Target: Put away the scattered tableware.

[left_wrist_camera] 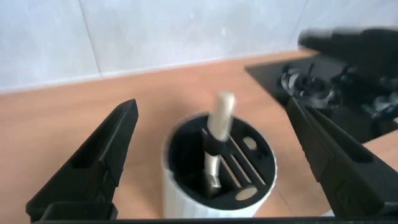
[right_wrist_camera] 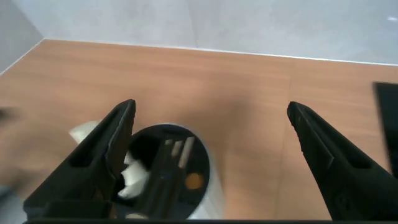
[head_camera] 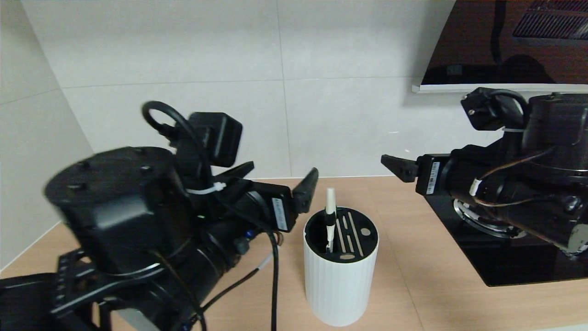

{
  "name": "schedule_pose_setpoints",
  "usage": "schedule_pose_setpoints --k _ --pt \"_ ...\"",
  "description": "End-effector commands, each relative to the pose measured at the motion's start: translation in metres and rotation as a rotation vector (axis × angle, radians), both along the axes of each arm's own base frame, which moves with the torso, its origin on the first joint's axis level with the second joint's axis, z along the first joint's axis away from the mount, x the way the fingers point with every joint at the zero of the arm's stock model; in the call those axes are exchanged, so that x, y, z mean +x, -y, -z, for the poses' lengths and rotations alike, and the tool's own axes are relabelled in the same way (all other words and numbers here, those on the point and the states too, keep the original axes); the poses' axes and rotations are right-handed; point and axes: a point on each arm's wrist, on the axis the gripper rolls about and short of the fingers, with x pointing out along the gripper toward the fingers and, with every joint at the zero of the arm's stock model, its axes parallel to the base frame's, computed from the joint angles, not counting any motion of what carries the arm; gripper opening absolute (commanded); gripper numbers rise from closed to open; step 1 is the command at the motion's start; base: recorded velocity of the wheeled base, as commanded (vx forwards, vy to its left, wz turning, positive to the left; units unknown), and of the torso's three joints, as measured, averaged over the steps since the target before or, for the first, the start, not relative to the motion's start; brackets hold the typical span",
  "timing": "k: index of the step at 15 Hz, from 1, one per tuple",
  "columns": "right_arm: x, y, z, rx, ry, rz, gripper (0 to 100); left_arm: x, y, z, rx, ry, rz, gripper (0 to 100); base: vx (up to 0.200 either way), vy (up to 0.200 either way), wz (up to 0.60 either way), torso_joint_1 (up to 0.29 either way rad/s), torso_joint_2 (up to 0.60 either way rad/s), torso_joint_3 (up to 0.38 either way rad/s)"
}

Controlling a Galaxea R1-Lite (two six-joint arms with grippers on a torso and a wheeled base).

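Here, a white ribbed holder (head_camera: 341, 276) stands upright on the wooden counter (head_camera: 413, 285), roughly midway between the two arms; its black top insert has an open well on the robot's left side and several narrow slots beside it. A utensil (head_camera: 330, 202) with a white handle and a black collar stands nearly upright in that open well, handle up and clear of the rim; its working end is sunk in the holder, so what kind of tableware it is cannot be told.

The left claw (left_wrist_camera: 210, 109) hangs above the counter just to the left of the holder, its fingers (left_wrist_camera: 93, 168) spread wide apart and gripping nothing; in its wrist view the holder and the handle sit between the two open fingers but lower down, touching neither. In the head view its nearer finger lies just beside the top of the handle, with a gap between them.

The right claw (right_wrist_camera: 210, 107) hovers to the right of the holder, over the wooden counter to the left of a black cooktop (head_camera: 482, 257) let into the counter; its fingers (right_wrist_camera: 329, 155) are likewise spread and empty, and it is apart from the holder.

A pale tiled wall (head_camera: 285, 92) backs the counter; a dark extractor hood (head_camera: 505, 41) hangs above the cooktop.
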Motion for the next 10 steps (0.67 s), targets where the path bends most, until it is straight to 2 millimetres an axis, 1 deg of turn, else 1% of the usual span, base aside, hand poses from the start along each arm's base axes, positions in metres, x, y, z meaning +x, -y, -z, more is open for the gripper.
schedule_pose_setpoints --k 1,3,5,6,8,9,10 --pt "-0.030 0.034 -0.013 0.019 0.063 0.062 100 -0.018 -0.053 -0.035 -0.043 0.121 -0.096 100 0.000 0.000 0.00 0.000 0.00 0.000" --pt "-0.058 0.065 -0.012 -0.019 0.110 0.108 100 -0.037 -0.097 -0.043 -0.012 0.190 -0.206 100 0.000 0.000 0.00 0.000 0.00 0.000" --pt "-0.096 0.098 -0.014 -0.011 0.192 0.161 100 -0.063 -0.140 -0.036 0.051 0.244 -0.340 100 0.000 0.000 0.00 0.000 0.00 0.000" --pt "-0.114 0.113 -0.013 0.003 0.227 0.205 100 -0.077 -0.156 -0.032 0.063 0.264 -0.394 100 0.000 0.000 0.00 0.000 0.00 0.000" --pt "-0.150 0.141 -0.009 -0.027 0.289 0.329 100 -0.111 -0.183 -0.028 0.060 0.282 -0.495 100 0.000 0.000 0.00 0.000 0.00 0.000" --pt "-0.171 0.152 -0.006 -0.043 0.320 0.375 100 -0.130 -0.194 -0.024 0.068 0.279 -0.536 100 0.000 0.000 0.00 0.000 0.00 0.000" --pt "-0.185 0.157 -0.003 -0.059 0.341 0.400 100 -0.142 -0.200 -0.021 0.075 0.274 -0.554 100 0.000 0.000 0.00 0.000 0.00 0.000"
